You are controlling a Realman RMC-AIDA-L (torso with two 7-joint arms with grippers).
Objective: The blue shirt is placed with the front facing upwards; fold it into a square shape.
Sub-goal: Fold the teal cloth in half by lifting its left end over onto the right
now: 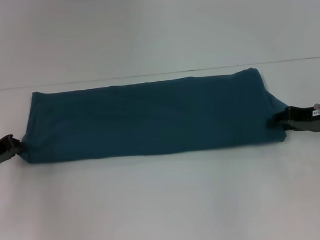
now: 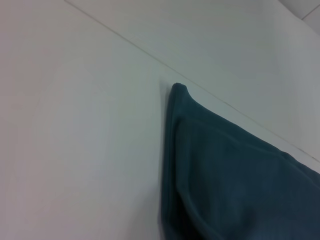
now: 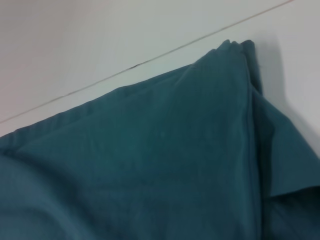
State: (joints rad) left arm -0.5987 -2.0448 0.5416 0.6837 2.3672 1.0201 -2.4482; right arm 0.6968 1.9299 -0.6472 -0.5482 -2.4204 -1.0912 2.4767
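While blue shirt (image 1: 149,118) lies as long band across table (image 1: 163,205), plain side up, left gripper (image 1: 10,148) sits at its left end, right gripper (image 1: 290,119) at right end near a loose flap. Jaws: left clamped on cloth, cannot tell whether right is clamped. Lengthwise fold looks done; next step probably calls for bringing one end over other toward square.

bench (image 1: 163,199): plain white surface, spans the whole head view | seam line (image 1: 94,81): thin and dark, runs straight across the bench on its far side, beyond both tools | also seen in both wrist views
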